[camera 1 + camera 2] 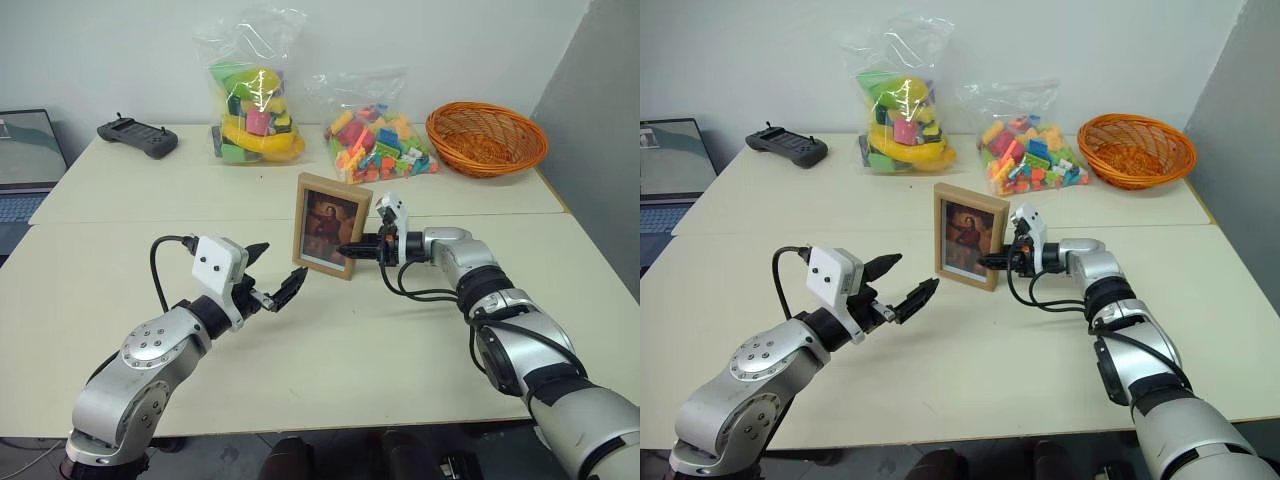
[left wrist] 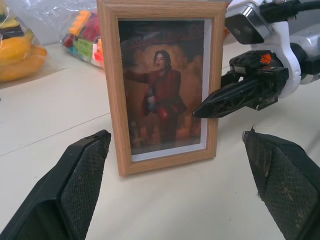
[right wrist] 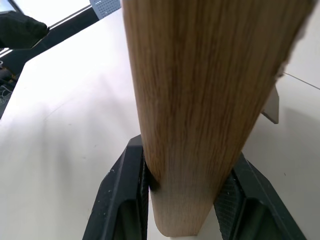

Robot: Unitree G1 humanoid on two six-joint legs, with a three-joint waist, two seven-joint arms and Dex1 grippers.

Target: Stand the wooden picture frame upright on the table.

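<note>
One small light-wood frame [image 1: 331, 225] stands upright near the middle of the cream table [image 1: 400, 340], its reddish-brown portrait of a figure in red facing the robot, a thin white mat inside the wood. The right gripper [image 1: 352, 250] is clamped on the frame's right edge, a black finger [image 3: 122, 195] on each face. The left gripper [image 1: 272, 272] hovers just before the frame, jaws wide apart, touching nothing.
</note>
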